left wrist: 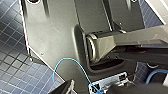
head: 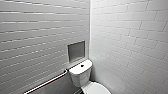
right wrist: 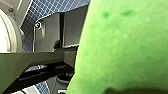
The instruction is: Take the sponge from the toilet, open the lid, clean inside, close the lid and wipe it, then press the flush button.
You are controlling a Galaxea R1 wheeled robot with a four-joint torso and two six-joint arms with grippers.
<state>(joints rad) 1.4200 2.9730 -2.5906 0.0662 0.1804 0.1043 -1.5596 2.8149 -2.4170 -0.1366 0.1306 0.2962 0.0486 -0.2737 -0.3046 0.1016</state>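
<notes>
The white toilet (head: 80,75) stands in the corner at the lower middle of the head view. Its boxy tank carries the small dark flush button (head: 82,66) on its flat top. Below the tank the glossy oval lid (head: 96,88) lies down, cut off by the picture's lower edge. The bright green sponge (right wrist: 122,47) looms very close in the right wrist view, and my right gripper is shut on it. The left wrist view looks down past my own dark base plate, with nothing held in the left gripper.
A metal grab rail (head: 47,82) runs low along the left tiled wall toward the tank. A recessed niche (head: 76,50) sits in the wall above the tank. White tiled walls meet behind the toilet. Dark blue floor tiles (left wrist: 12,75) lie under the base.
</notes>
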